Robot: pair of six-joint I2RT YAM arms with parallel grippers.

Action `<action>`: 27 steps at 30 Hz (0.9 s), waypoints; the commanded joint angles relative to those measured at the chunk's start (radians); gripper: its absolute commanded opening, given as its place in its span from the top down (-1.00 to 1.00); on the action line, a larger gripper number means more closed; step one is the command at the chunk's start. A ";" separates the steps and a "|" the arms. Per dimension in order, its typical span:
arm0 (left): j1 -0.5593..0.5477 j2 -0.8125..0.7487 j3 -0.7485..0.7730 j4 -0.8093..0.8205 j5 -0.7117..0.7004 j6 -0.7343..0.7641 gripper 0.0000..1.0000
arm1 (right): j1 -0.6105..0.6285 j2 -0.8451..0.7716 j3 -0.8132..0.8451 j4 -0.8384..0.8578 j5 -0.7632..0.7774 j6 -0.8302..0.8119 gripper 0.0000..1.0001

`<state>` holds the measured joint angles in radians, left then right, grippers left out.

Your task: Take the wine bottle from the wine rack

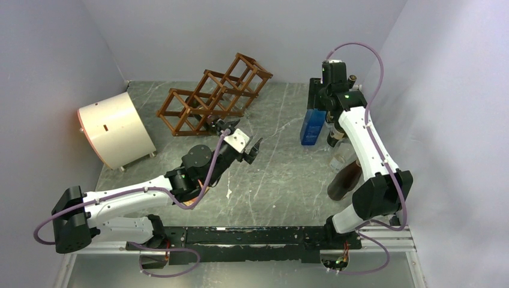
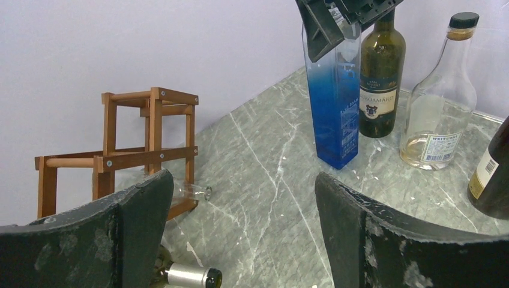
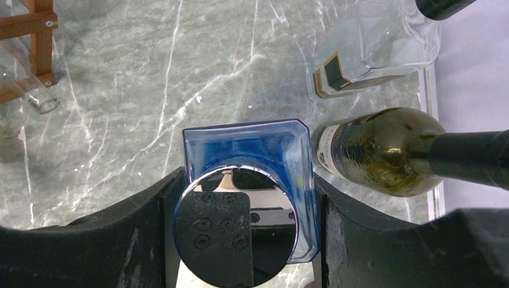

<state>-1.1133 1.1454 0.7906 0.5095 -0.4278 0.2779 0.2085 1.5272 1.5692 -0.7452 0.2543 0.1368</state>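
Two bottle necks poke out low by the wine rack [image 2: 150,126], left side of my left wrist view. One's a clear bottle [image 2: 193,192] lying in a bottom cell. The other's a foil-neck bottle [image 2: 191,276] at the bottom edge, half hidden, so can't tell which cell it's in. So the job's thing is in the rack, not out yet.

Left gripper [image 2: 240,183] sits near the rack w/ fingers wide, nothing btwn them. Right gripper [image 3: 246,186] is upper right in the top view. Its fingers press both sides of the blue bottle [image 3: 246,144], which stands on the table [image 2: 270,180].

Risks, imo: the rack looks light, so an angled pull could drag or tip it. That clear glass neck is slick & thin and may slip out. On the right, the blue bottle is tall & narrow, w/ a green bottle [image 3: 372,150] just beside it. A sloppy release knocks one into the other.
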 commanded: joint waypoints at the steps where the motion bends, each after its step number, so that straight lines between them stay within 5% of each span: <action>1: 0.003 -0.019 -0.007 0.042 -0.016 0.009 -0.82 | -0.027 -0.009 0.050 0.166 -0.020 -0.015 1.00; 27: 0.006 -0.032 -0.010 0.042 -0.020 0.015 -0.81 | -0.039 0.051 0.031 0.219 0.036 -0.012 1.00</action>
<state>-1.1133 1.1313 0.7864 0.5125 -0.4377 0.2916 0.1776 1.6005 1.5707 -0.6407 0.2592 0.1230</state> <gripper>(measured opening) 0.908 0.652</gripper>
